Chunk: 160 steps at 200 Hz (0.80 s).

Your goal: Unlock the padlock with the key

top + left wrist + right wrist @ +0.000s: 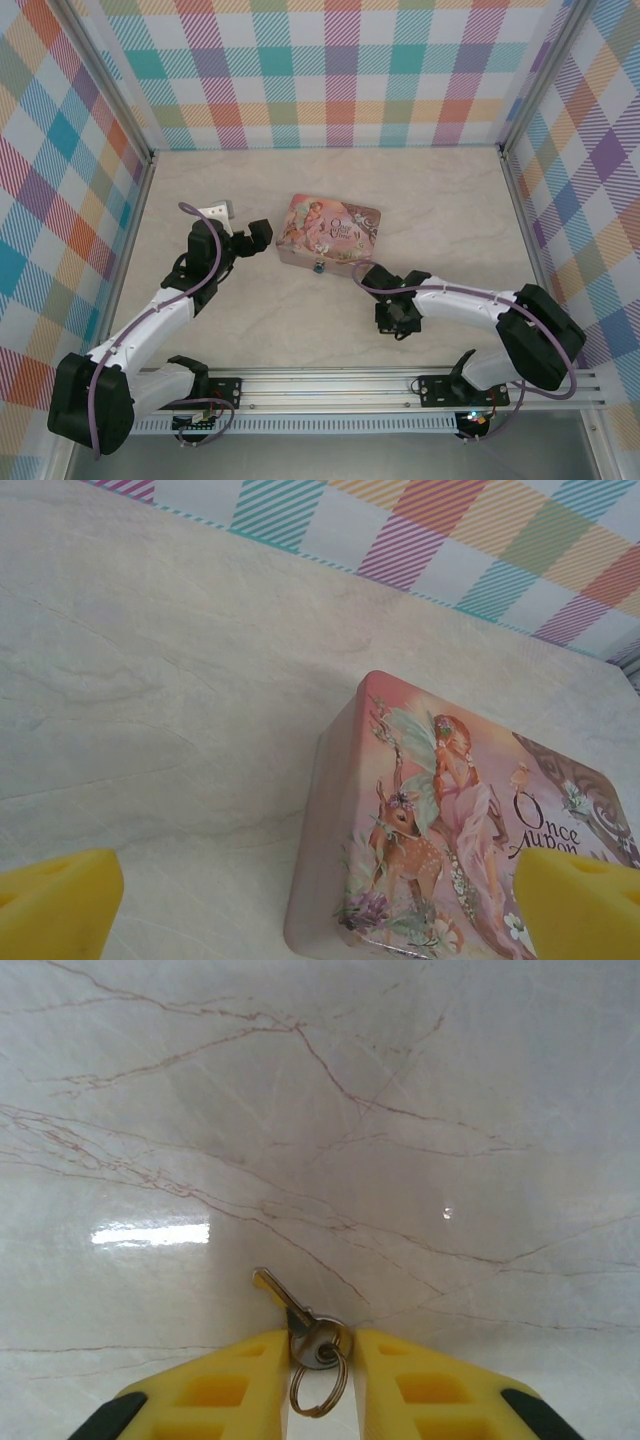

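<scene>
mid-table, a pink tin lying flat, lid up, with the padlock as a tiny teal speck against its near wall, too small from above to read the shackle. just left of the tin, at its left end, the left gripper, spread as wide as can be; on its wrist view, yellow fingers far apart at the lower corners, with the tin's left end and fairy lid between and beyond them, nothing touched. near and right of the tin, well apart from the padlock, the right gripper, lowered to the pale marble table. between its yellow fingertips, the key, flat on the marble, blade pointing far and left, round head at or almost at both fingertips, thin ring trailing nearward in the gap. jaws drawn narrow around that head; cannot tell whether actually clamped. between key and padlock, only open marble plus the right arm's own wrist. around the table, plaid walls left, far and right; along the near edge, a metal rail carrying both arm bases.
</scene>
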Each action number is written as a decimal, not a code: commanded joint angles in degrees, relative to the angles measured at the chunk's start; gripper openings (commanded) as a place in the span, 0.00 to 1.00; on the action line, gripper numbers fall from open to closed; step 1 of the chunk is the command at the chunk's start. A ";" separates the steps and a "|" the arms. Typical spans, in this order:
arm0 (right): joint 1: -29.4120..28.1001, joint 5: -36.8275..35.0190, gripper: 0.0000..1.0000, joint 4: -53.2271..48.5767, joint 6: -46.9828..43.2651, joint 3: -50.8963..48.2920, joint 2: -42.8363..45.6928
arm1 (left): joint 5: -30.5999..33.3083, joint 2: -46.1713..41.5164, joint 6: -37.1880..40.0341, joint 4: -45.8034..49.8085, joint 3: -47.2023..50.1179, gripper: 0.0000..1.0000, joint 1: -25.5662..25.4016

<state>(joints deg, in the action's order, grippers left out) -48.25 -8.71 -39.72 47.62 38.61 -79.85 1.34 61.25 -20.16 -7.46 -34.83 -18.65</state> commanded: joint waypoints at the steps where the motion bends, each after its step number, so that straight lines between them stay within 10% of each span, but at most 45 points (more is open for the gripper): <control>1: -0.27 0.84 0.22 -3.24 0.90 -1.25 0.84 | -0.27 0.31 -0.02 0.78 -2.19 1.00 -0.59; 160: -0.31 -0.31 0.00 1.19 -2.19 0.91 6.92 | -3.10 -2.26 -0.14 3.24 -3.39 1.00 -0.68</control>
<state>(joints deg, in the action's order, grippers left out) -48.36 -8.38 -40.40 47.18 38.46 -76.82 0.82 60.84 -20.14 -5.91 -35.53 -18.68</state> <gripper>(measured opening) 0.061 0.998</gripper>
